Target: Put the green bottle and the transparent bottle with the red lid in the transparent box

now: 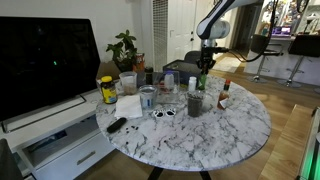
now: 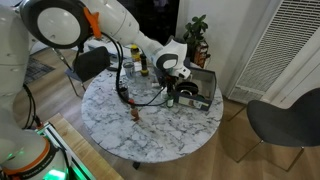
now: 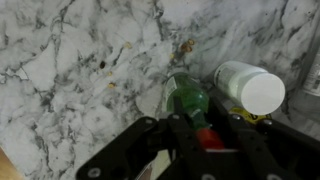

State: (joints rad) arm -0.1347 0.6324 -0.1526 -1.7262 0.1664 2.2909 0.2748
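The claw is squeezing nearly shut around the neck of the green bottle, which is standing upright over the marble bench, just beside a white-capped jar and near the clear box.

The bench lies bare along its near edge in an exterior view, giving wide passage. Toward the far edge a jar, a cup and other vessels crowd together. In the wrist view a white-capped bottle stands just beside the green bottle gripped by the pincer, leaving only a tight gap.
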